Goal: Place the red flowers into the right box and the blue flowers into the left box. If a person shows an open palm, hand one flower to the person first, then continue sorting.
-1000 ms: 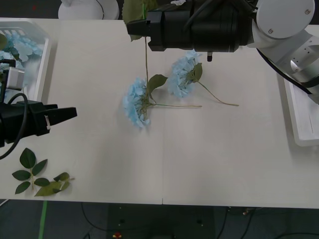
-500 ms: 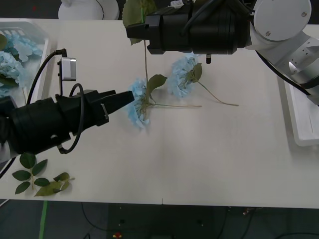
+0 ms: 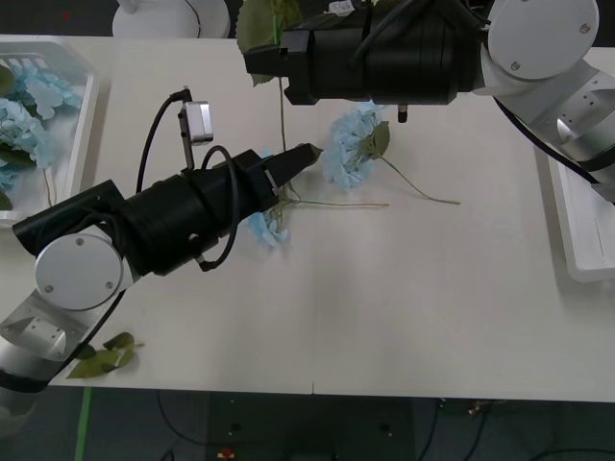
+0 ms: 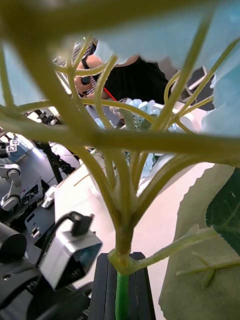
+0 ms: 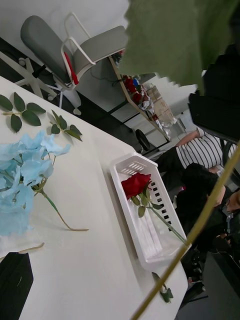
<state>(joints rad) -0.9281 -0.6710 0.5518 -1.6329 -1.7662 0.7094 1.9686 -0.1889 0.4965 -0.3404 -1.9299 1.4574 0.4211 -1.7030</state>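
My right gripper [image 3: 252, 60] hangs high over the table's far side, shut on the stem [image 4: 120, 295] of a blue flower whose big leaf [image 3: 258, 21] sticks up and whose stem [image 3: 282, 115] dangles down. Two blue flowers lie mid-table: one [image 3: 348, 146] in plain sight, the other [image 3: 261, 224] half hidden under my left arm. My left gripper [image 3: 300, 161] is open just above that hidden flower's stem, both black fingers [image 5: 12, 285] showing. The left box [image 3: 85, 115] holds blue flowers. The right box [image 5: 150, 250] holds a red flower [image 5: 135, 184].
The right box's edge [image 3: 581, 240] lies under my right arm at the table's right side. Loose green leaf sprigs [image 3: 104, 357] rest near the front left corner. The dangling stem [image 5: 200, 225] crosses close in front of my left wrist.
My left arm has swung from the table's left edge out to the middle, over the nearer blue flower. The right arm has held still with its flower.
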